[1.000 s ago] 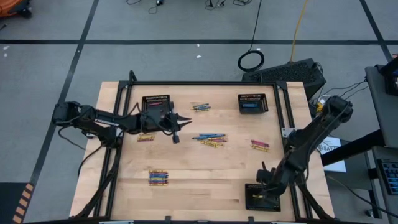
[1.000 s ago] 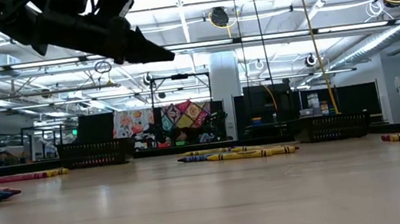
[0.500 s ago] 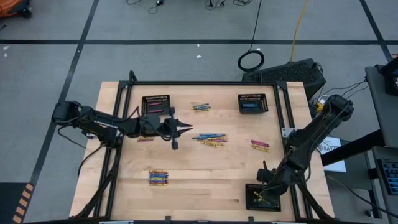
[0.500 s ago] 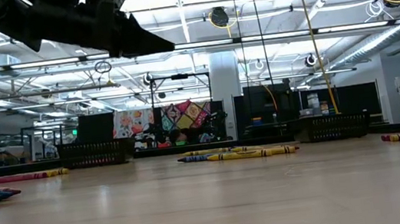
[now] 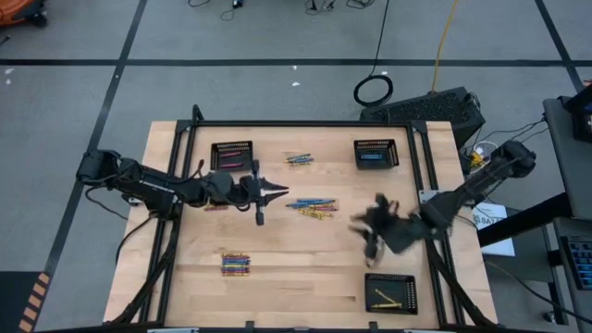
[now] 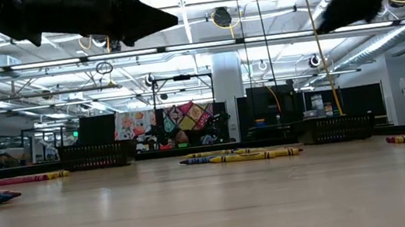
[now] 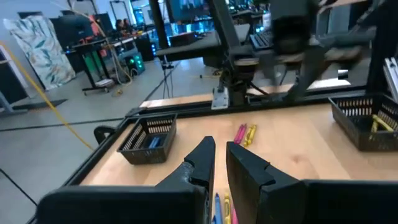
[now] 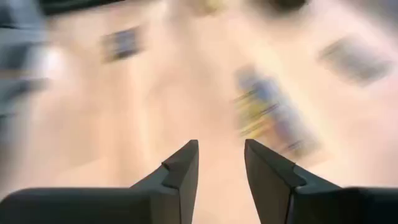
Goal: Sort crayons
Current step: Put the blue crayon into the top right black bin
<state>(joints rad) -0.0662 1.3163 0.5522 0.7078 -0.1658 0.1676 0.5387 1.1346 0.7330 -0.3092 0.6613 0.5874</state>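
Observation:
Crayons lie on the wooden table in small groups: at the far middle, at the centre, at the right, at the near left, and a pink one under the left arm. My left gripper hovers level just left of the centre group; its fingers stand a narrow gap apart with nothing between them. My right gripper, blurred, hangs above the table between the right group and the near right basket. Its fingers are open and empty.
Three black mesh baskets stand on the table: one at the far left, one at the far right holding blue crayons, and the near right one holding yellow crayons. A black frame rail runs round the table's edge.
My right gripper has risen out of the near right basket and swung fast toward the table's centre, turning as it went. My left gripper has drifted a little toward the centre crayons, still level. The crayons on the table have stayed put.

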